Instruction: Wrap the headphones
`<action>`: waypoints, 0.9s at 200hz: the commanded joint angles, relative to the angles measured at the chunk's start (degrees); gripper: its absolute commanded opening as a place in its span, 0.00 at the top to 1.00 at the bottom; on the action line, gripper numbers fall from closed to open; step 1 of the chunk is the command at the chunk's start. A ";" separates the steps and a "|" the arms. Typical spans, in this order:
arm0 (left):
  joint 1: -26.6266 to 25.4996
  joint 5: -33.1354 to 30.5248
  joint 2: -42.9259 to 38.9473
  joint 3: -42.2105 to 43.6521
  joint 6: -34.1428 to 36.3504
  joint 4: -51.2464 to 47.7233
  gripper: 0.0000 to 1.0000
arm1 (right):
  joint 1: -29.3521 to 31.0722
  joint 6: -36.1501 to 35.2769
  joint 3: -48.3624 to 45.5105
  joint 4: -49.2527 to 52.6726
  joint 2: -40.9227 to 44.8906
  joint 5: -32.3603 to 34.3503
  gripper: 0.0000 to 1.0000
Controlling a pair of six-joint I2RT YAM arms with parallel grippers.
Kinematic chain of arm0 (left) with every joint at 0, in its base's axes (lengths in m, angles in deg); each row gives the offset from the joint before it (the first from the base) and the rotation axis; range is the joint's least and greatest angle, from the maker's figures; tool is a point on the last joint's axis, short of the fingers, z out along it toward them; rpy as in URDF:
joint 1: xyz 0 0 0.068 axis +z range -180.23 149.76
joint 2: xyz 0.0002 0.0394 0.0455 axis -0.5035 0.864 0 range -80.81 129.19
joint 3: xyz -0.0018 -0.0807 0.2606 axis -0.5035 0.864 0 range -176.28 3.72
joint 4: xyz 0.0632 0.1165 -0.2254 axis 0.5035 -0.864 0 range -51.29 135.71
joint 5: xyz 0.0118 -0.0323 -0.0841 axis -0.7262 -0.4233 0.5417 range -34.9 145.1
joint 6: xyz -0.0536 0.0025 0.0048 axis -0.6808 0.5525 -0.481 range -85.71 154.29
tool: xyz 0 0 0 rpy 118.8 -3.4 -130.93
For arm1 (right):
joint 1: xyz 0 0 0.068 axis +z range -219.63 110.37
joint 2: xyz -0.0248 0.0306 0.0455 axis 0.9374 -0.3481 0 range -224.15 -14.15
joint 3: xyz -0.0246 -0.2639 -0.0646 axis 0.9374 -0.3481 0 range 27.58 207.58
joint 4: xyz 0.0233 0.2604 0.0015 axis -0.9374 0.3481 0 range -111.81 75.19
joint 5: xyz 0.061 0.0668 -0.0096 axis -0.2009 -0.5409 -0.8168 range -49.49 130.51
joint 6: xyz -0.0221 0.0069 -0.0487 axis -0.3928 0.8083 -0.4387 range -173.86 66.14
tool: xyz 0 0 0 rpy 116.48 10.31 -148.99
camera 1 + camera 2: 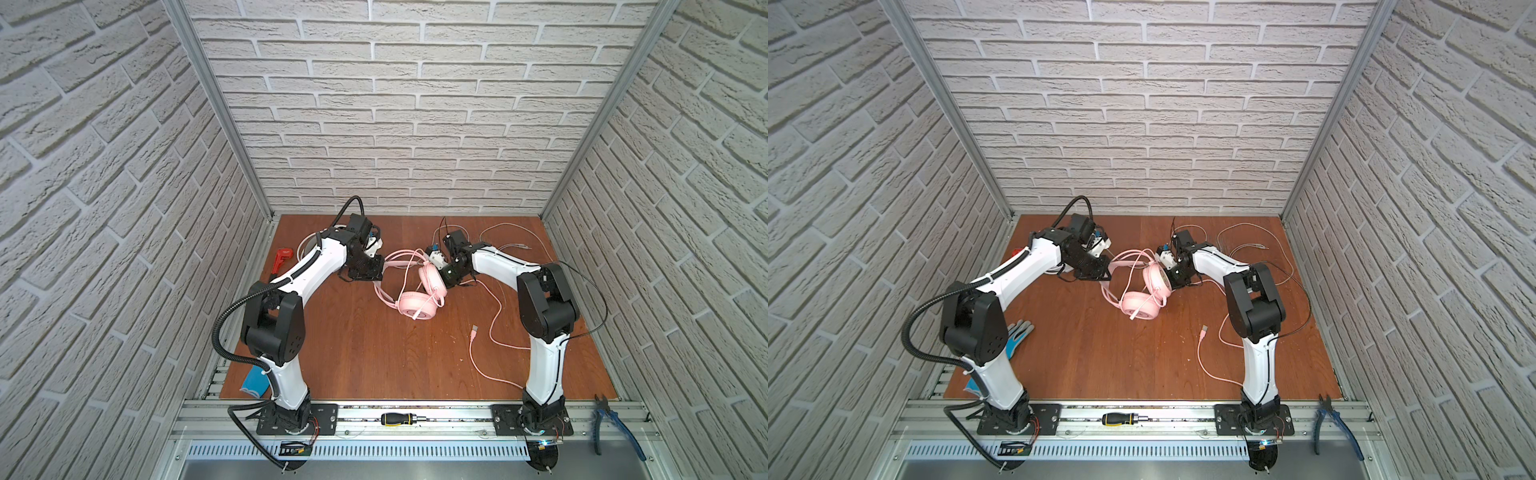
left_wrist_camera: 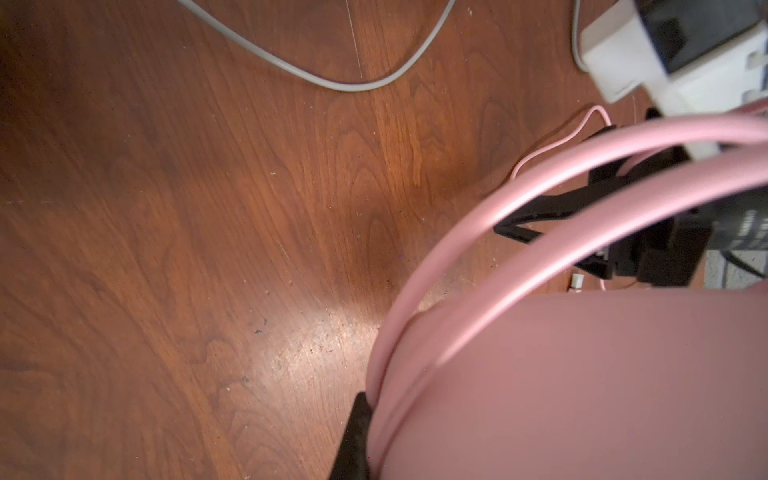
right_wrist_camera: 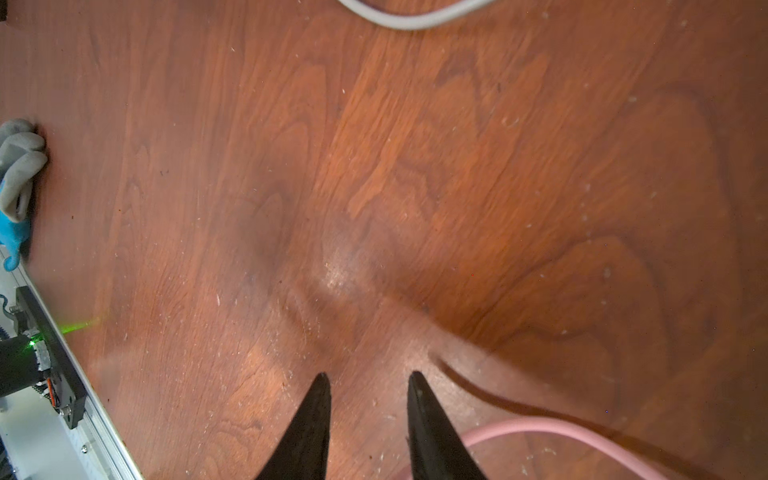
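Note:
The pink headphones (image 1: 417,308) (image 1: 1139,306) are at the table's middle, one earcup flat and the other earcup (image 1: 432,279) on edge. My left gripper (image 1: 383,272) (image 1: 1109,271) is shut on their pink headband (image 2: 540,187), which fills the left wrist view beside one black finger (image 2: 353,440). My right gripper (image 1: 450,286) (image 3: 369,380) hangs open just right of the upright earcup, with nothing between its fingers. The pink cable (image 1: 494,316) (image 3: 540,428) trails right to its plug (image 1: 474,330). The white headphones (image 1: 305,246) are mostly hidden behind my left arm.
A thin white cable (image 1: 511,237) loops at the back right. A red wrench (image 1: 282,257) lies at the left edge and a grey-blue glove (image 1: 1017,336) by my left arm. A screwdriver (image 1: 401,419) and pliers (image 1: 615,424) rest on the front rail.

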State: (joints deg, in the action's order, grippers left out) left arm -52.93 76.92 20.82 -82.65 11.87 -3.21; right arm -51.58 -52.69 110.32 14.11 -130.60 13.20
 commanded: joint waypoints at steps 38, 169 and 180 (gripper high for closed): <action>1.50 5.42 -4.90 -0.08 -3.05 4.29 1.00 | -0.39 1.03 -1.05 -2.66 -0.51 -0.99 0.66; 5.53 3.67 -7.84 0.24 -8.23 8.28 1.00 | -0.38 1.21 -4.06 -2.57 -2.75 -2.64 0.65; 5.89 2.96 -7.85 0.08 -8.89 8.64 1.00 | -0.38 1.05 -4.96 -2.50 -2.34 -2.49 0.65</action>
State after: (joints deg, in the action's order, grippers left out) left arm -47.88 78.60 15.94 -81.25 5.62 1.11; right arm -51.80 -52.04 108.88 9.89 -133.90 9.27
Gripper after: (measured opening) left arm 0.082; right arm 0.351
